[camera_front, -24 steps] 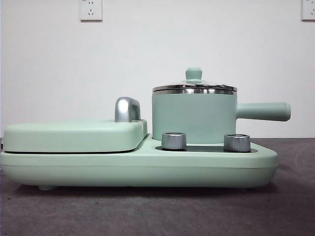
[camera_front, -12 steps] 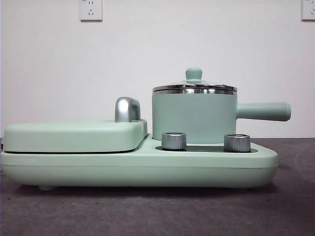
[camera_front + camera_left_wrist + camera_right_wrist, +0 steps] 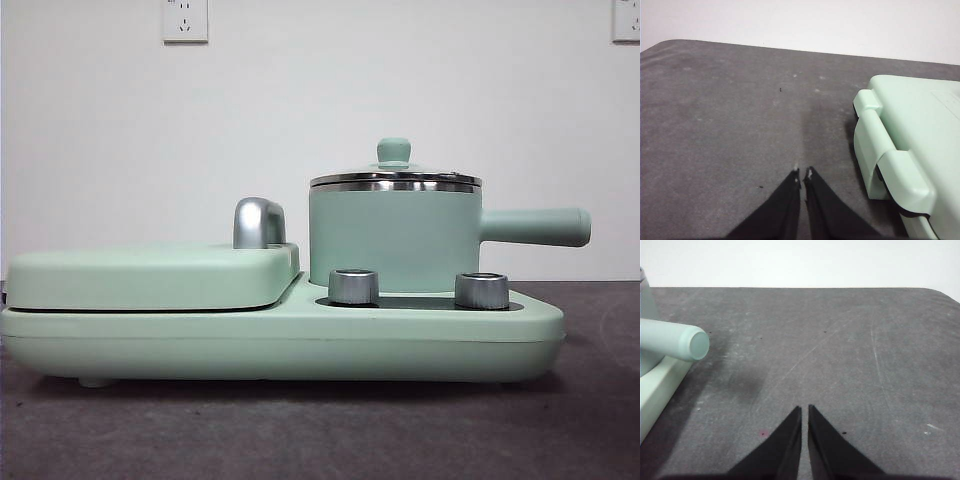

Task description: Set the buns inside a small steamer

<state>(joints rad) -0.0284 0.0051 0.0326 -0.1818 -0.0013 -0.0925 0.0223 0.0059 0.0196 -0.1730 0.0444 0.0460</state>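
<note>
The small steamer (image 3: 395, 235) stands upright on the right half of a mint-green cooking base (image 3: 280, 335), its glass lid (image 3: 395, 176) seated on the steel rim and topped by a green knob (image 3: 394, 150); its long straight handle (image 3: 535, 226) sticks out level to the right, past the edge of the base. Two chrome dials (image 3: 353, 286) sit on the base just in front of the steamer, side by side and apart from each other. The left half of the base carries a flat hinged griddle (image 3: 150, 277), shut, with a chrome handle (image 3: 258, 222) rising behind its right end, beside the steamer. The base rests on a dark grey worktop (image 3: 320, 430) before a white wall with a socket (image 3: 185, 19) high up. No bun shows in any view, and with the lid on, the inside of the steamer cannot be seen. The left pincer (image 3: 802, 173) hangs above bare worktop beside the griddle end of the base, its two black jaws clenched together with nothing between them; the pale hinge corner of the griddle lies near it but apart. The right pincer (image 3: 804, 409) hangs over bare worktop off the steamer's side, jaws likewise pressed together and empty, with the rounded tip of the steamer handle near and well clear of the jaws
</note>
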